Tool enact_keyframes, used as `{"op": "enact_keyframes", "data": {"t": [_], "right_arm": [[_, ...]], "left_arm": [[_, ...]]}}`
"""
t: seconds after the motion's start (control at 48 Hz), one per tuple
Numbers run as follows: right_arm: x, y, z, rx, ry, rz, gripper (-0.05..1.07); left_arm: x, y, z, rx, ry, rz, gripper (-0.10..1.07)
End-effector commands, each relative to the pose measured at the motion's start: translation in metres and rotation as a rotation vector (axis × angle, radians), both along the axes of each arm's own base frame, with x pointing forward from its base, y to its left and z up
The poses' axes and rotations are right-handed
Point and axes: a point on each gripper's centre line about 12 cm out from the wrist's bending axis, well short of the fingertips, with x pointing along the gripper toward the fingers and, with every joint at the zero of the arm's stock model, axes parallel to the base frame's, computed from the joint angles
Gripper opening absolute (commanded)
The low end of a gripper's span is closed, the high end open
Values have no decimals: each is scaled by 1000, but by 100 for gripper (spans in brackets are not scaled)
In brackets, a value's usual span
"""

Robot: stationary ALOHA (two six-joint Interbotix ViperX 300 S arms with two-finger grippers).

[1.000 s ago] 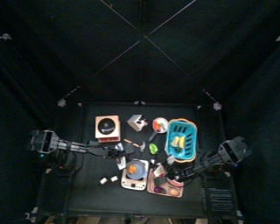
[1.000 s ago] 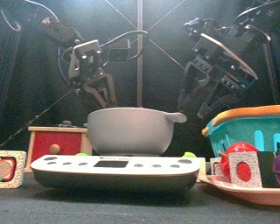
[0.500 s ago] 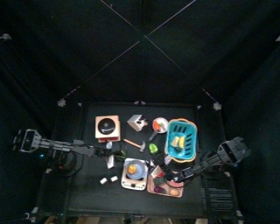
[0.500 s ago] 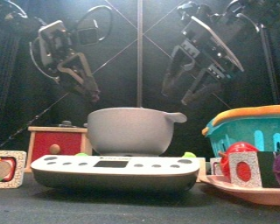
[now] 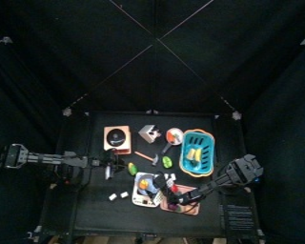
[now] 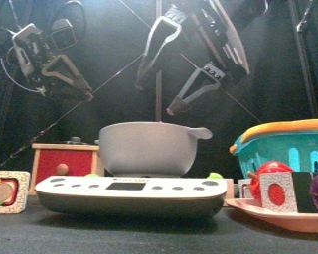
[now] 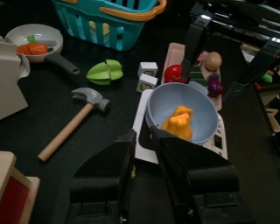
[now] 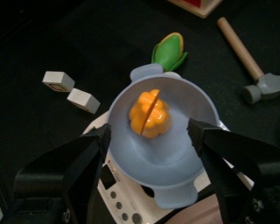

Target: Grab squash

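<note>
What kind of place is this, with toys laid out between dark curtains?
Probably a robot test pen: black curtains close in a small table strewn with play-kitchen toys, such as a teal basket and a toy hammer, with two arms reaching in.

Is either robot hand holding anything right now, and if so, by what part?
Nothing is held. The right hand hangs open above the squash in the grey bowl; the left hand is empty too.
</note>
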Motion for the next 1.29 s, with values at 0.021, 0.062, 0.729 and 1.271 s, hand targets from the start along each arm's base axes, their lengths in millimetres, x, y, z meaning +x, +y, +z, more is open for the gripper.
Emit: {"op": "enact_keyframes", "data": {"t": [0.021,0.062,0.729,1.271], "right_arm": [[13,-9,21,45,-55,-35,100],[16,-11,23,51,-61,-44,100],[40,-30,14,166,-70,-68,60],[28,-29,-10,264,1,-118,51]], "left_arm": [[-1,1,1,36,-9,-14,66],[-2,1,-2,43,-1,-19,66],[-17,0,-13,49,16,-21,66],[-19,1,-17,47,27,-17,66]]}}
